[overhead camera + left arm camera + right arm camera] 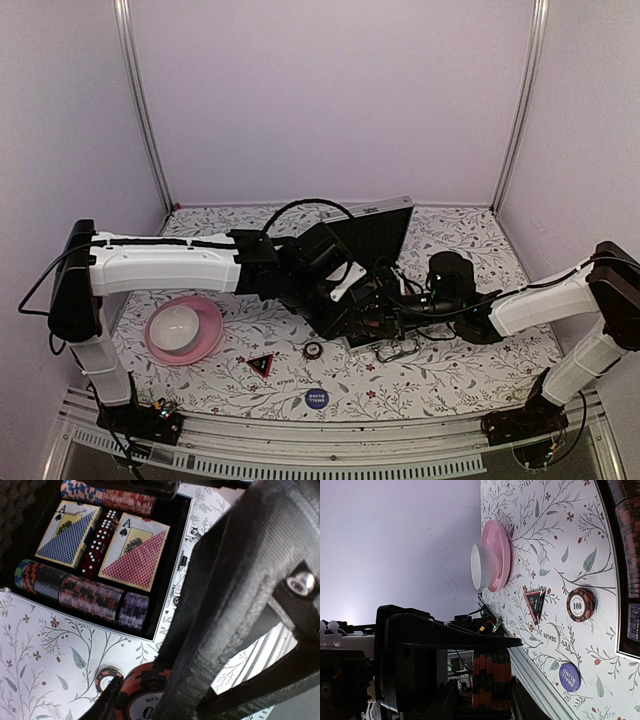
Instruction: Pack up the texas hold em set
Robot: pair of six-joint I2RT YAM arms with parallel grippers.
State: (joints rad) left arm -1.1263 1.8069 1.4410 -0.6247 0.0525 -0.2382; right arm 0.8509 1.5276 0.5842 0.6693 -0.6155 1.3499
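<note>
Chip stack (490,682) in closing right pincer (492,692); open case (380,232) just ahead, chip row (85,592) along its near wall. Left pincer (155,705) closed on same stack (140,692).

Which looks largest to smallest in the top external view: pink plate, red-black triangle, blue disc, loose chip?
Largest: pink plate.
Then red-black triangle and blue disc, too alike to rank.
Smallest: loose chip.

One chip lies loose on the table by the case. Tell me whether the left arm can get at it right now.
Probably not yet. The loose chip lies bare, nothing over it, close to the left arm, but its jaws are shut on an orange chip stack.
</note>
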